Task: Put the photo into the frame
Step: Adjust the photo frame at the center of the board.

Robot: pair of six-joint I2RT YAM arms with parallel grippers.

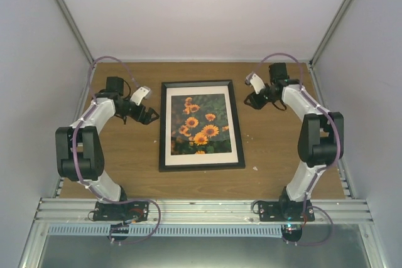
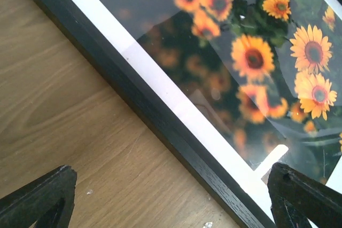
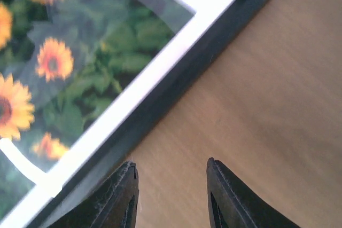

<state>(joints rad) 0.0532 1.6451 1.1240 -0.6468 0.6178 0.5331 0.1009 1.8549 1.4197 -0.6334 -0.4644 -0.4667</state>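
While the glossy photo [image 1: 201, 123] lies in the thin black frame [image 1: 162, 123], left claw [image 2: 171, 179] and right claw [image 3: 171, 163] gape.

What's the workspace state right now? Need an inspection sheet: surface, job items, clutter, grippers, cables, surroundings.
Surface: wooden tabletop, flat, no damage visible.
Job's things: sunflower photo lies inside the black frame, flat at mid-table. Glare in the wrist views hints at a glossy cover, but this cannot be confirmed.
Clutter: a few white specks on the wood right of the frame.
Grippers: left gripper is wide open beside the frame's left edge, holding nothing. Right gripper has its jaws apart near the far right corner, also empty.
Cables: purple cables run along both arms, clear of the frame.
Surroundings: plain white walls, aluminium rail at the near edge.
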